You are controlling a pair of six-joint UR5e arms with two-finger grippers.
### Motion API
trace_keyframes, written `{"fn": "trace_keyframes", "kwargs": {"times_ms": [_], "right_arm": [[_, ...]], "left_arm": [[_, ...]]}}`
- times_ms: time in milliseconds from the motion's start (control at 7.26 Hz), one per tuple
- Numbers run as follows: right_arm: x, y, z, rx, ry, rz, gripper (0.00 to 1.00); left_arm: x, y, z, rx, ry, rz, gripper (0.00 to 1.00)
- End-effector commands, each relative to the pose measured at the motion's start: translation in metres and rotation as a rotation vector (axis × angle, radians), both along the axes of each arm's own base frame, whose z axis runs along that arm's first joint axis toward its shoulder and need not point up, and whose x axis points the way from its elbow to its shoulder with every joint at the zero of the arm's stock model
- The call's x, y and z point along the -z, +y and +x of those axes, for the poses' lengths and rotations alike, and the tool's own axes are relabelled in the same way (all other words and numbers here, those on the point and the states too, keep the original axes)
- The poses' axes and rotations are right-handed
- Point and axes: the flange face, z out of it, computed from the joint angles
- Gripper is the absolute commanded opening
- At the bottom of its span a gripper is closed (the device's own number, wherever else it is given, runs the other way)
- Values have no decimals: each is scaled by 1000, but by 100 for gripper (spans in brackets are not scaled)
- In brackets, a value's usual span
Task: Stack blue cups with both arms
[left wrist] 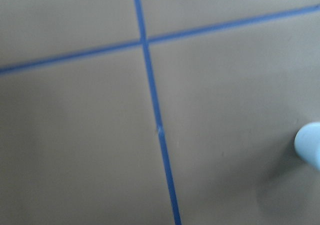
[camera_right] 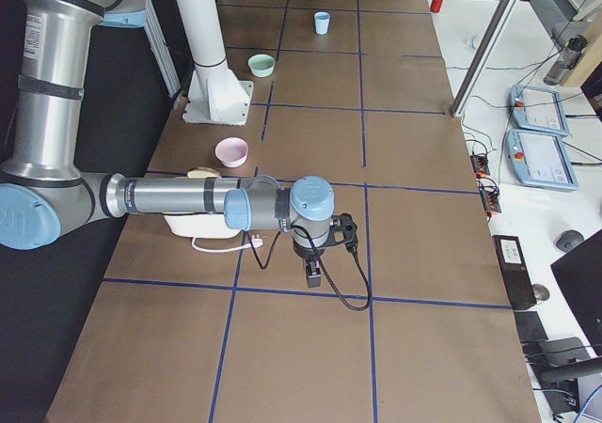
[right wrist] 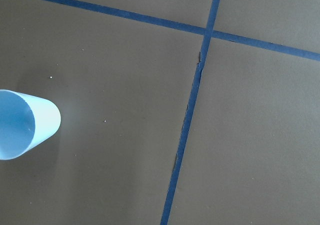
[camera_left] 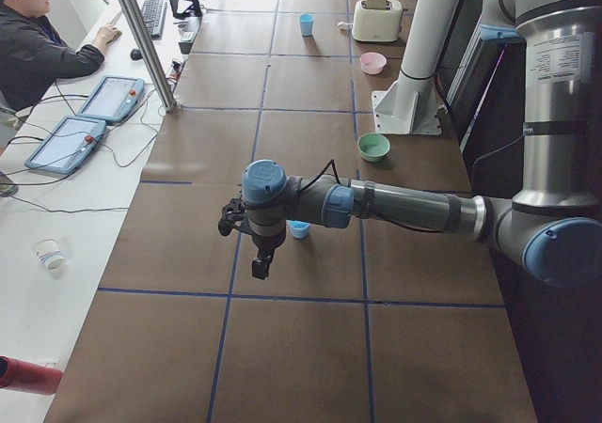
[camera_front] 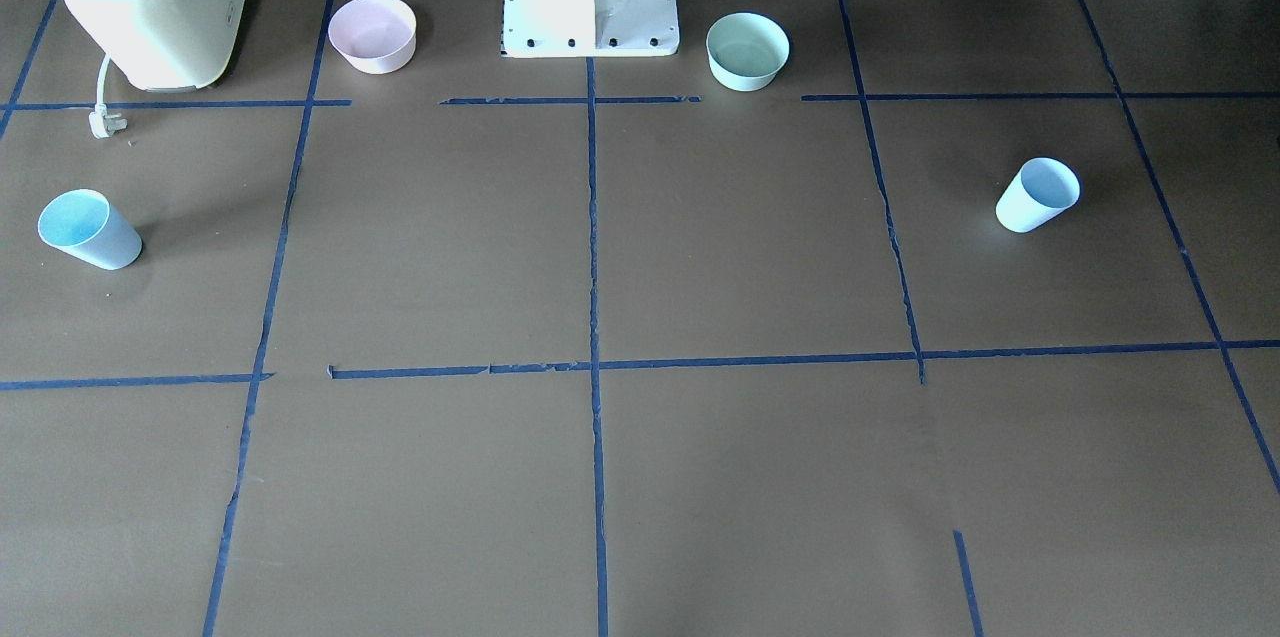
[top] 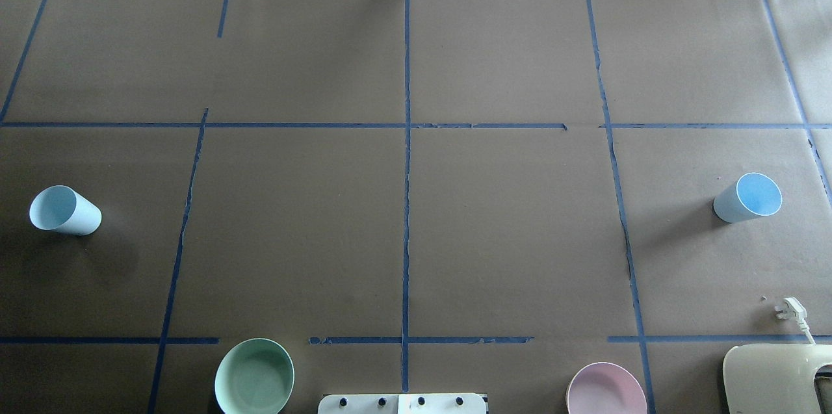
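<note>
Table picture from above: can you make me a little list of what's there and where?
Left cup: upright, far left end
Right cup: upright, far right end
Stacked: not yet
Green bowl: by base, left
Pink bowl: by base, right
Toaster: near right corner
Left gripper: hovering, grip unclear
Right gripper: hovering, grip unclear

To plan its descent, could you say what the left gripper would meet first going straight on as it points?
The left gripper points down: likely the table near the tape crossing; the blue cup lies aside.
</note>
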Motion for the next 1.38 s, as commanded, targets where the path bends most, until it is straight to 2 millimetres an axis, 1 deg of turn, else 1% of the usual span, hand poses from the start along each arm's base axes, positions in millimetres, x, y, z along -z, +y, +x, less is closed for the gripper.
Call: {"fn": "trace_keyframes", "kwargs": {"times_ms": [0, 138, 275, 413, 688, 826, 964, 1101, 1239], "right_arm": [[-1, 0, -1, 2, 1, 2, 100], [-3, 0, -2, 3, 0, -1, 100], [-3, 0, -2, 2, 0, -3, 100], [-4, 0, -2, 4, 1, -4, 100], [-4, 0, -3, 6, 1, -3, 100], [-4, 0, -3, 6, 1, -3, 100], [-4, 0, -3, 5, 1, -4, 100], [-4, 0, -3, 6, 1, -3, 100], [-4, 0, -3, 6, 1, -3, 100]], "left_arm": [[9, -5, 22, -40, 8, 92, 100], [1, 6, 50, 25, 33, -17, 100], [0, 20, 86, 71, 73, -58, 100], [3, 35, 116, 111, 114, -82, 100], [9, 47, 174, 179, 118, -145, 100], [7, 53, 196, 182, 88, -152, 100], [4, 57, 205, 174, 77, -158, 100], [-8, 59, 211, 164, 62, -177, 100], [-16, 62, 222, 140, 52, -188, 100]]}}
